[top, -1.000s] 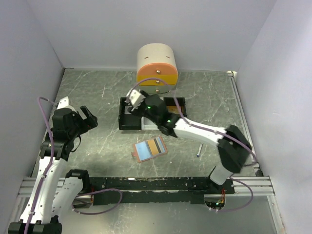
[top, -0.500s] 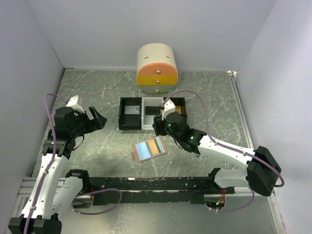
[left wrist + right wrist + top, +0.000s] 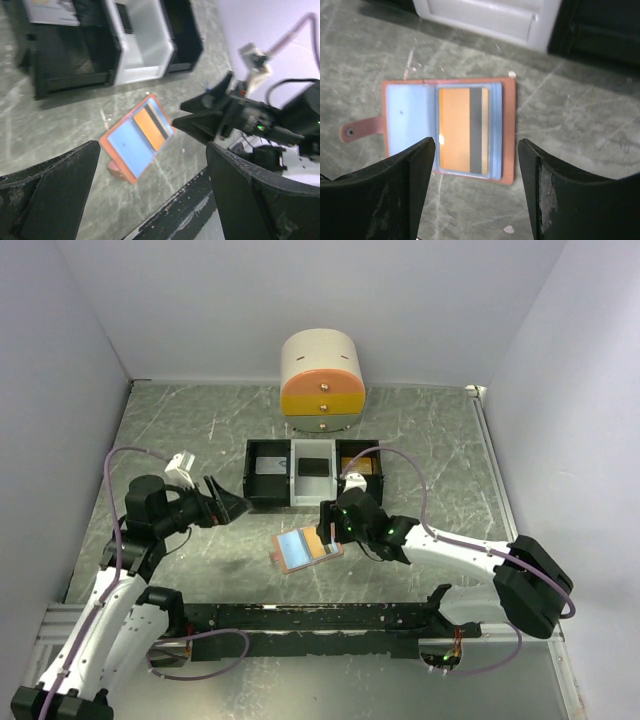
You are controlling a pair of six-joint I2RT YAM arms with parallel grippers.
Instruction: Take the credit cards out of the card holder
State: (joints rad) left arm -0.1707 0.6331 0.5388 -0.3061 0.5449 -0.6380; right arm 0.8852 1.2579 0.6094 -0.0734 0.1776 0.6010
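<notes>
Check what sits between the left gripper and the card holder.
Nothing: only bare grey tabletop lies between the left gripper and the open card holder, shown in the top view.

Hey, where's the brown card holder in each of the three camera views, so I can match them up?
Top external: the card holder lies open, a little left of centre, nearer the arm bases than the white middle tray.
Left wrist: centre of the picture, below the white tray.
Right wrist: centre-left, open, with the orange card showing.
Shared landmark: the white tray, just beyond the holder in every view.
</notes>
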